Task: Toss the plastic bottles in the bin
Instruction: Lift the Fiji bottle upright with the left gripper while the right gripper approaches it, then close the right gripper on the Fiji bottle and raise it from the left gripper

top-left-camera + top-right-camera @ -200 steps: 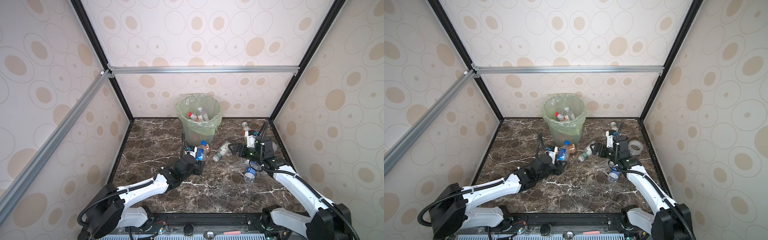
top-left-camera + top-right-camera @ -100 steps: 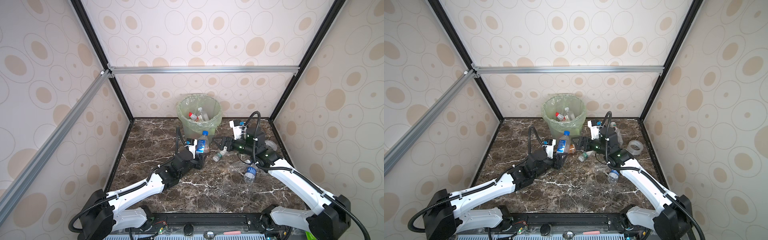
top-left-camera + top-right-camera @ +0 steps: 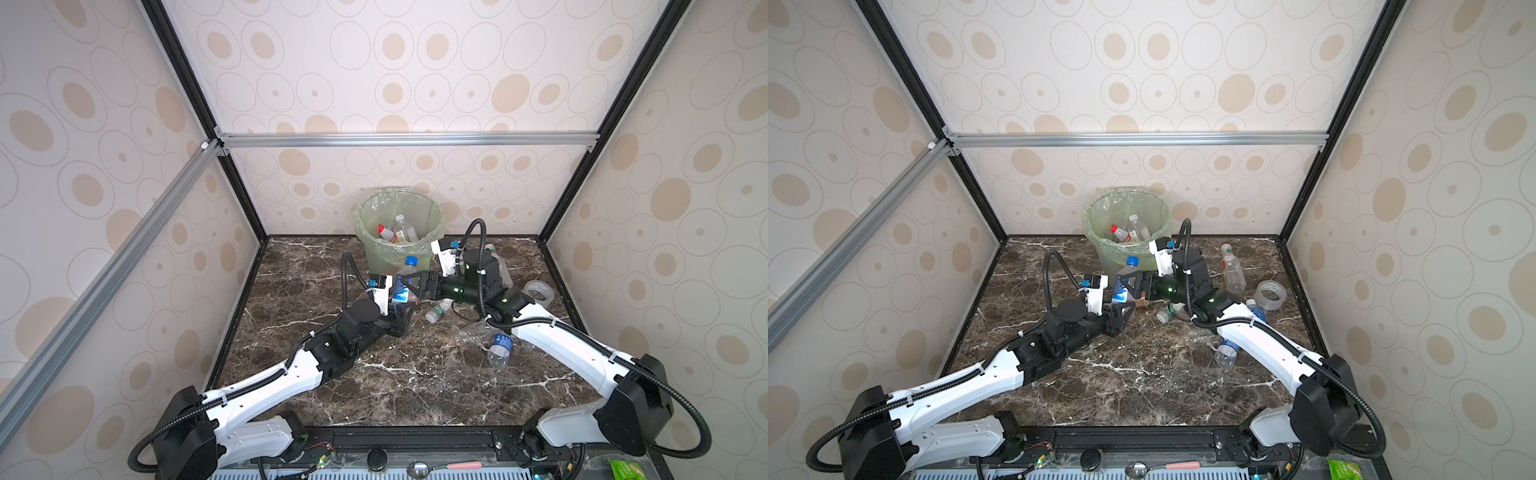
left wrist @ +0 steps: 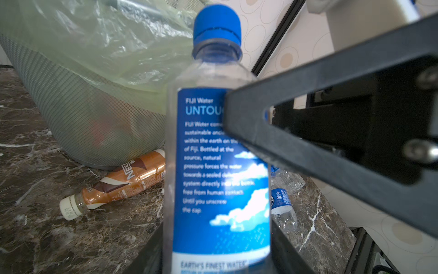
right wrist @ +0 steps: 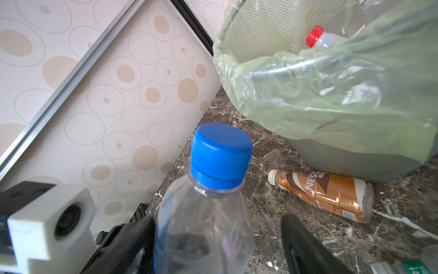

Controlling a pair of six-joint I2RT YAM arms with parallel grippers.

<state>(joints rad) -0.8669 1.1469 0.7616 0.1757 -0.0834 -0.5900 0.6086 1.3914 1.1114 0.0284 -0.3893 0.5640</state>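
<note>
**Handover in progress, most bottles not yet binned**

- Near right of the counter (image 3: 395,386): a crushed bottle (image 3: 498,349) with a blue label lies on its side, untouched. I can't tell whether the clear crumpled plastic beside it is a second bottle.
- Middle of the counter: the left tool (image 3: 402,308) pinches the base of the blue-capped bottle (image 3: 402,282) and holds it upright. Its foot is clear of the counter.
- The right tool (image 3: 417,286) has reached across to the same bottle. Its fingers straddle the upper body, spread rather than clamped: in the right wrist view one finger lies against the bottle and the other stands apart from it.
- Just right of the two tools: a green-labelled bottle (image 3: 438,311) lies flat.
- At the foot of the bin: a brown bottle (image 4: 118,185) lies on its side.
- Right edge: a tape roll (image 3: 538,291), not part of the job.
- Toward the far right corner: a clear bottle (image 3: 1232,268) lies flat.
- Far edge, middle: the bin (image 3: 376,255) shows a red-capped bottle (image 3: 386,234) and one see-through bottle (image 3: 405,228). There may be more underneath.

My read is two in the bin for certain and at least five left, counting the one in hand. That one is being passed from left to right, likely for the drop.
</note>
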